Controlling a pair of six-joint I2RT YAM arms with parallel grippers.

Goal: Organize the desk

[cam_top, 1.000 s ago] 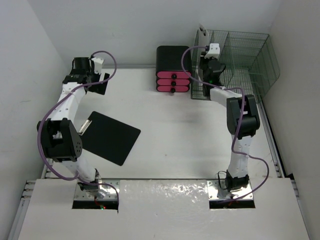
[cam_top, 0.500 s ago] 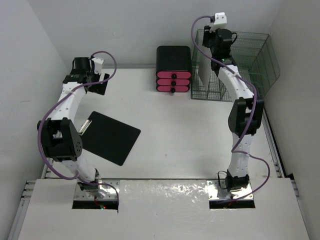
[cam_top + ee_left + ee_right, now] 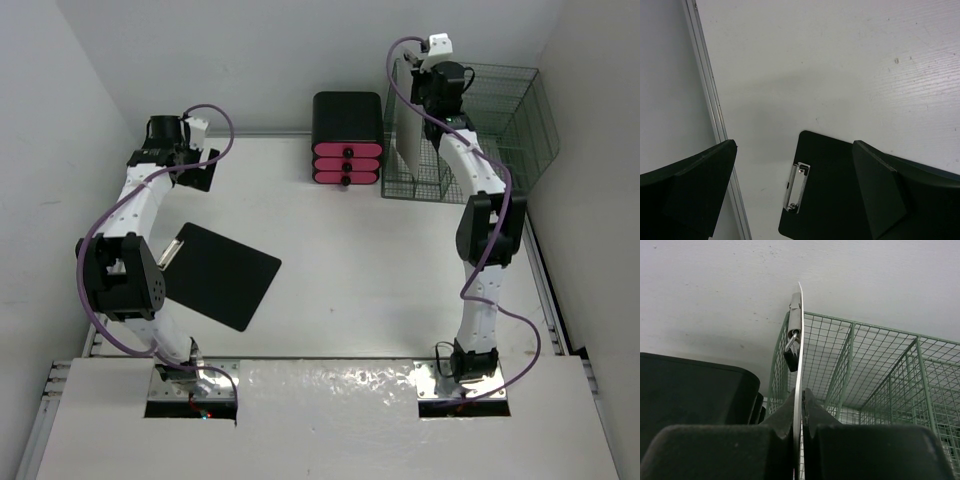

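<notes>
- My right gripper (image 3: 799,412) is clenched on a thin pale board (image 3: 799,360); both fingers press flat against its faces
- The pale board stands upright and is edge-on to my right wrist camera, with a metal clasp (image 3: 794,335) at its top end
- From above, the board is raised at the left end of the green wire basket (image 3: 495,115), which sits at the far right corner of the desk (image 3: 360,260)
- I cannot tell whether the board's lower edge is inside the basket or just outside its left wall
- A black-and-pink drawer unit (image 3: 347,138) stands just beside the basket on its left, at the far edge of the desk against the wall
- My left gripper (image 3: 795,150) is released: its two dark fingers are spread wide with nothing between them
- It hovers over the far left part of the desk, close to the thin metal rail (image 3: 715,115) that runs along that edge
- A black clipboard (image 3: 222,274) lies flat on the near left part of the desk, turned at an angle, with its silver clip (image 3: 796,186) pointing towards the left rail
- The desk itself is the wide white tabletop under both my arms, reaching from my bases to the far wall
</notes>
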